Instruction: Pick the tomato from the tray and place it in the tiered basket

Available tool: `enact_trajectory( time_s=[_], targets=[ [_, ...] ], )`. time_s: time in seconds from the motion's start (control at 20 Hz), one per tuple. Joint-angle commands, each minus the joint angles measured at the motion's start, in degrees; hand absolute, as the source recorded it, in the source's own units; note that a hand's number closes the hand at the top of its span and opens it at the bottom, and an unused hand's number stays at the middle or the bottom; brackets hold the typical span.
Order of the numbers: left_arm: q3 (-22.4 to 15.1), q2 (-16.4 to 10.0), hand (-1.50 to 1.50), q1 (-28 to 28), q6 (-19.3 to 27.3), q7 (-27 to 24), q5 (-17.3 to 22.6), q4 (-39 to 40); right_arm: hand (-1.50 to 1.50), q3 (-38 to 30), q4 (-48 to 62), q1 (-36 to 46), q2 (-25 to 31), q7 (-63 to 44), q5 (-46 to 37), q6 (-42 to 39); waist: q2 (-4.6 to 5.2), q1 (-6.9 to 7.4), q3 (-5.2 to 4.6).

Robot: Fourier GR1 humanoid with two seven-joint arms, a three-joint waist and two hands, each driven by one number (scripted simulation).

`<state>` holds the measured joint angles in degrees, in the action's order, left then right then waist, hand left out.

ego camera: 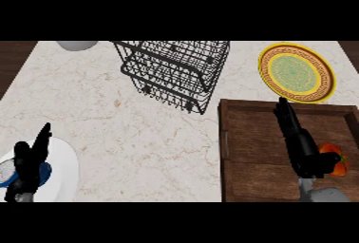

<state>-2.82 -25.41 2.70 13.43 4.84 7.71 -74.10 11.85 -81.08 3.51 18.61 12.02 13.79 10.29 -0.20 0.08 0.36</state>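
The tomato [336,159] lies in the wooden tray [256,142], close to the tray's right wall and toward its near end. We see only its right part, red-orange with a dark green top. The rest is hidden behind our right hand [303,147].

That hand lies over the tray's right half, with its palm against the tomato's left side. Its fingers [284,114] stretch out straight toward the tray's far wall. They are not curled round the fruit, and the hand holds nothing. We cannot tell whether the thumb touches the tomato.

Just beyond the tray's far right corner, a round plate [297,72] with a yellow rim and green centre sits on the marble counter [126,128]. The black wire tiered basket [175,71] stands beyond the tray's far left corner, tilted in our view, its nearest corner close to the tray.

Well to the left of the tray, our left hand [26,166] rests at the view's lower left, fingers relaxed and pointing up, holding nothing. Under it are a white plate [64,166] and a small blue thing [45,172] we cannot identify. A pale round object [77,44] sits far from the tray, at the counter's far left edge.
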Motion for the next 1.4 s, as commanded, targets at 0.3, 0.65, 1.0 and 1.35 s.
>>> enact_trajectory(
  time_s=[0.3,0.65,1.0,1.35],
  targets=[
    [-0.8,3.5,0.0,-5.2,-5.1,-1.0,5.6,-7.6,1.5,-9.0,-7.6,-0.6,15.5,9.1,-5.0,-7.3,-1.01,-5.41,-0.88],
    [-1.2,2.8,0.0,-5.7,-10.4,4.7,8.2,-15.3,-1.5,-18.6,-10.8,-11.8,7.8,15.0,14.6,-17.3,0.06,-0.47,-0.35],
    [0.8,2.0,0.0,-3.7,-10.5,2.3,8.8,-14.3,-1.5,-28.8,-11.8,-19.5,26.6,18.8,3.0,-20.7,-0.2,-1.78,-0.5],
    [-2.0,4.9,0.0,-4.0,-8.8,3.6,7.3,-15.5,-1.5,-28.1,-15.9,-25.7,42.8,15.3,-9.5,-29.2,-0.04,-1.36,-0.51]
  ],
)
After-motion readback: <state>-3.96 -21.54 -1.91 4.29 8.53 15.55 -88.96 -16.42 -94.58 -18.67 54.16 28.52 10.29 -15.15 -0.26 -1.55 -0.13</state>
